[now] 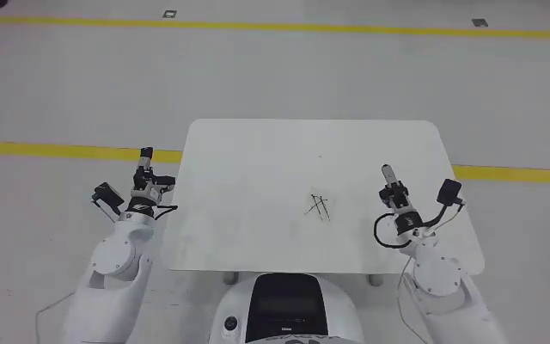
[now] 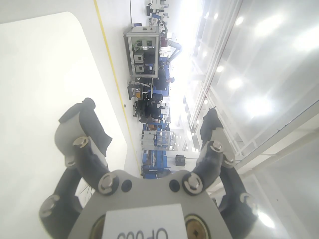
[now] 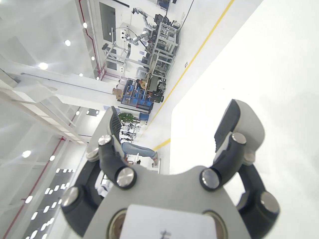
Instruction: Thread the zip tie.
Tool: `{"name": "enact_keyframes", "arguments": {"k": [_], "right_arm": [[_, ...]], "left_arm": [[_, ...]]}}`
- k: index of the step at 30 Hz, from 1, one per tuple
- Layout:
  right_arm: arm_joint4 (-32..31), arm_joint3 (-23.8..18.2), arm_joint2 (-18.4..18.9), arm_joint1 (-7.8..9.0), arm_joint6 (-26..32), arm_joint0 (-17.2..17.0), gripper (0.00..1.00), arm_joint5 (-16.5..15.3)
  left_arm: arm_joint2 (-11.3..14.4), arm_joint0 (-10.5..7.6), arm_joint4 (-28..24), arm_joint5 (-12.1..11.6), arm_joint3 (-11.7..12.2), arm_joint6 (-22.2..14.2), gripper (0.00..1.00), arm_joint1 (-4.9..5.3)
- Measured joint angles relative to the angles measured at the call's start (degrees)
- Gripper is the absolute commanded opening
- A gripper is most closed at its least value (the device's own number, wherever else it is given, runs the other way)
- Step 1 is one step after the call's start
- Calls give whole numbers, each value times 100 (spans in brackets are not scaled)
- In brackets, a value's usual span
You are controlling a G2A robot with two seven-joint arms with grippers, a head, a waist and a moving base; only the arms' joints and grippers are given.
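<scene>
White desk on a pale grey shop floor

The desk (image 1: 258,163) is white with rounded corners and stands on a grey floor (image 1: 275,77). One yellow line (image 1: 258,27) runs across the floor well beyond it. A second yellow line (image 1: 77,150) meets the desk on both sides and is hidden where the top covers it. Two small square floor plates (image 1: 169,14) (image 1: 479,22) lie just past the far line. In the hall behind stand a metal-framed cabinet (image 2: 142,50) and blue shelving (image 2: 152,160). Elsewhere there is a rack of blue crates (image 3: 135,98), a green plant (image 3: 127,118) beside it, and a red pipe (image 3: 84,13) stepping along the wall.
</scene>
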Motion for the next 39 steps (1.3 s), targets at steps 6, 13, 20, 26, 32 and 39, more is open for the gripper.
{"name": "enact_keyframes", "arguments": {"k": [6,13,20,26,32,39], "right_arm": [[-1006,-108,-715,-69,-62,303,100,709],[-1415,205,-1454,-188,-77,873,100,1100],[-1409,199,-1442,-186,-75,865,100,1094],[-1694,151,-1540,-152,121,981,100,1333],[-3689,298,-1746,-214,1071,1405,100,1541],[-4722,609,-1806,-374,1941,1684,100,1541]], "left_arm": [[0,0,0,0,0,0,100,0],[0,0,0,0,0,0,100,0],[0,0,0,0,0,0,100,0],[0,0,0,0,0,0,100,0],[0,0,0,0,0,0,100,0],[0,0,0,0,0,0,100,0]]}}
